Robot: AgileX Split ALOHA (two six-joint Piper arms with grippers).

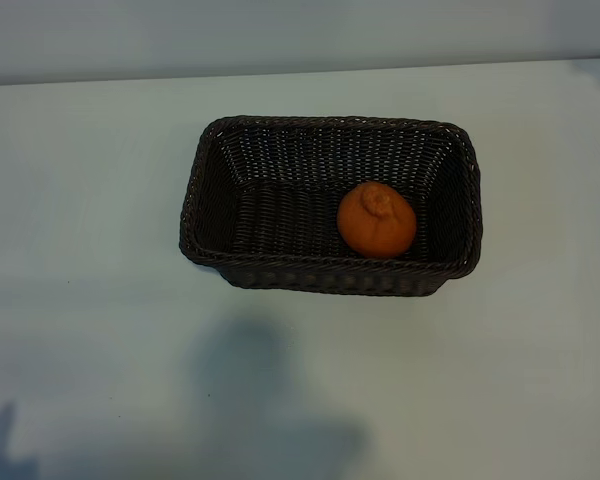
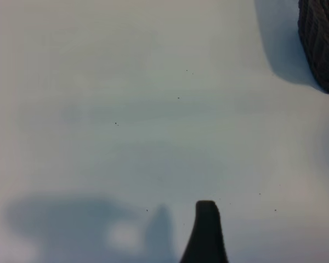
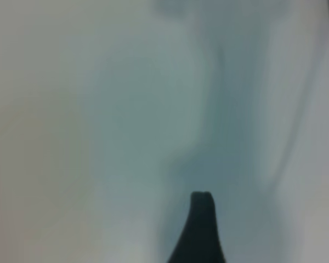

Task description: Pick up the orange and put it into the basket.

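A: Hands? Right hand (image 3: 200, 219) open, empty, over bare table (image 1: 90, 300); left hand (image 2: 205, 230) open, empty, near the basket's corner.
B: Contents?
A: Basket (image 1: 205, 190) on table; orange (image 1: 376, 220) inside, right half.

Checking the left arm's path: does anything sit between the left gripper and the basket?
No. In the left wrist view only bare table and the basket's shadow lie between the left gripper and the basket.

Steep overhead view; two low tabletop (image 1: 100, 350) wrist views
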